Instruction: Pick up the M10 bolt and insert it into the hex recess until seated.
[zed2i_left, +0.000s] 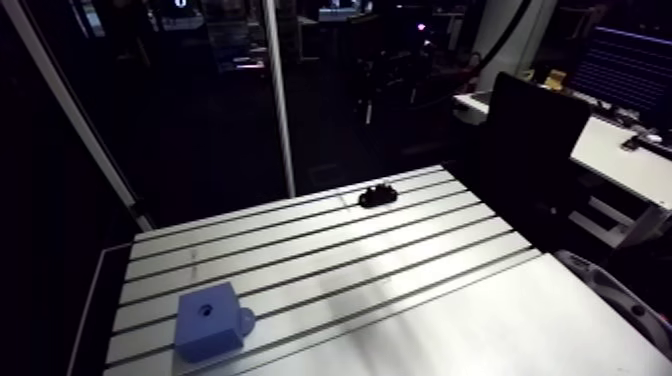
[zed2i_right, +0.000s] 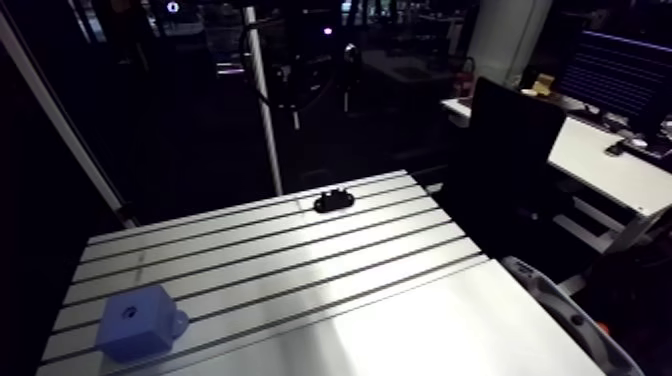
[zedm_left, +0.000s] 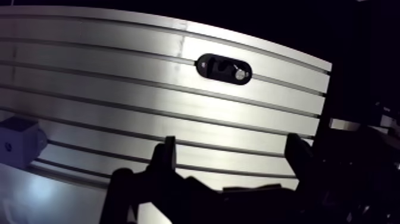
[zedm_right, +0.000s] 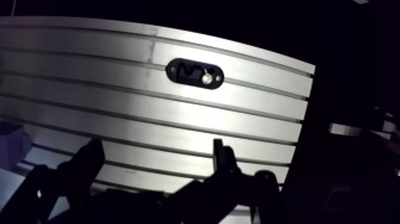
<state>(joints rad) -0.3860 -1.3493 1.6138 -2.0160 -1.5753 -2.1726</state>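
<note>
Claw (zedm_left: 232, 146) wide apart, empty; one black holder (zedm_left: 224, 68) ahead, one blue block (zed2i_left: 209, 320).

Gripper (zedm_left: 232, 156) hovered, wrist angled downward — its two dark fingers (zedm_left: 167, 158) stood wide apart, tips roughly level with each other, clamped on nothing.

The arm view looked down from high and well back, slanting across the table (zed2i_left: 400, 290) toward its far edge, with the blue block (zed2i_left: 208, 320) nearest the camera and the black oval holder (zed2i_left: 377, 196) far off. The wrist view sat low and near, facing past the gripper (zedm_left: 232, 152) across the slots. Both views took in the holder and the block.
</note>
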